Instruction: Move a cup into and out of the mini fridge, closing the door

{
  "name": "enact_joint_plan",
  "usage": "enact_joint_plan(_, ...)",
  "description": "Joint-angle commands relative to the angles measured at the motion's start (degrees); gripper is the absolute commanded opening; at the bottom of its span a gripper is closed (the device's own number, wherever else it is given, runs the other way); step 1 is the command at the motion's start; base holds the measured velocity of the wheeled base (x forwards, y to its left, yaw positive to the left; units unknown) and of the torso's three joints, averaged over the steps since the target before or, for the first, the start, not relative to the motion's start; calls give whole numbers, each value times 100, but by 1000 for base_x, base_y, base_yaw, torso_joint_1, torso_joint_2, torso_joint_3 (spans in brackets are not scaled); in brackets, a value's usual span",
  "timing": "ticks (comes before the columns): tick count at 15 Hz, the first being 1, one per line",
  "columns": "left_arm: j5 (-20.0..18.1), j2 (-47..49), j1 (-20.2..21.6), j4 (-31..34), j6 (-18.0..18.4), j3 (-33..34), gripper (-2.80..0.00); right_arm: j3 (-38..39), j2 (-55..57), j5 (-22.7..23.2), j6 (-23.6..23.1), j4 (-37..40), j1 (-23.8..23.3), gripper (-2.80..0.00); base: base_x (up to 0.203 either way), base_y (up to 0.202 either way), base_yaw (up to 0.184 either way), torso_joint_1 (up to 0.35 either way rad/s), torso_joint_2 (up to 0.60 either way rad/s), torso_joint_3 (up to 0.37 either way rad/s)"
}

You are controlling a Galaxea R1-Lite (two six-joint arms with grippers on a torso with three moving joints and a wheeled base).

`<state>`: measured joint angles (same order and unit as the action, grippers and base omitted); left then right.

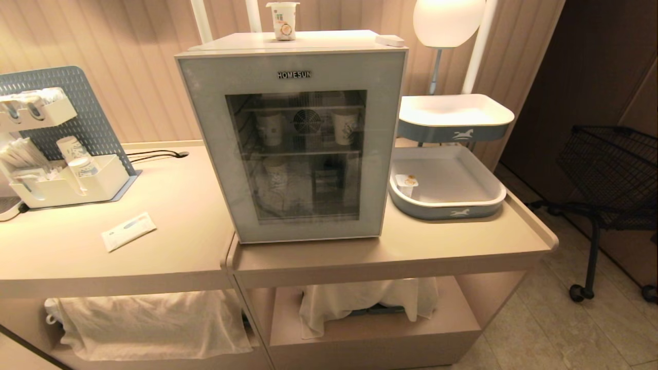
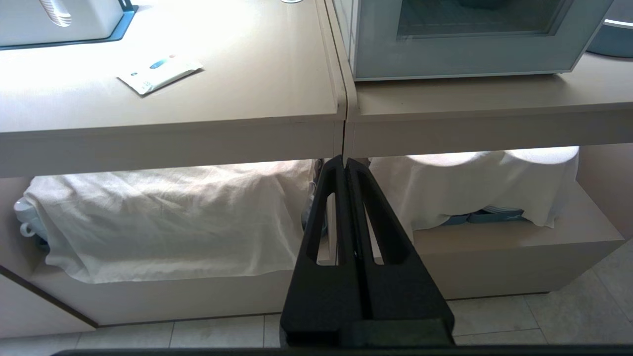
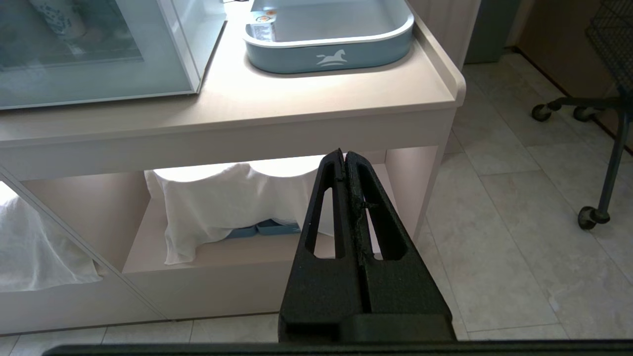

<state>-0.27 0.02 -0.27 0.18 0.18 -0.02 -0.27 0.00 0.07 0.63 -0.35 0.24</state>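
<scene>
Head view shows a white fridge [image 1: 293, 144] on a beige counter [image 1: 437, 241], its door [image 1: 205, 154] flush against the cabinet and closed. Paper cups stand on wire shelves behind the glass. The cup [image 1: 283, 19], a small white yogurt pot, stands upright on the fridge's top, near the back edge. To the right lies a blue-grey tray [image 1: 452, 208] with a tinier cup [image 1: 408, 184] in its corner.

Neither arm appears in that view. Each wrist view shows its own gripper hanging low in front of the counter, below the counter edge: the left gripper [image 2: 344, 160] and the right gripper [image 3: 344, 154] both have fingers pressed together, holding nothing.

The work seems over. The door likely stays closed; which edge is hinged cannot be told. To start again, the working gripper would need to spread its fingers, hook the free edge, and swing the door wide enough to clear the shelves before lifting the cup.
</scene>
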Motion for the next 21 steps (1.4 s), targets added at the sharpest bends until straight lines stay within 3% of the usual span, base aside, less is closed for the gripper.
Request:
enact_joint_plan(1, 0, 6, 0, -1, -1, -1, -280, 0, 9, 1, -1, 0, 2, -280, 0, 0, 0, 0, 0, 0)
enact_joint_plan(21, 0, 6, 0, -1, -1, 2, -280, 0, 9, -7, 51, 0, 2, -280, 0, 0, 0, 0, 0, 0)
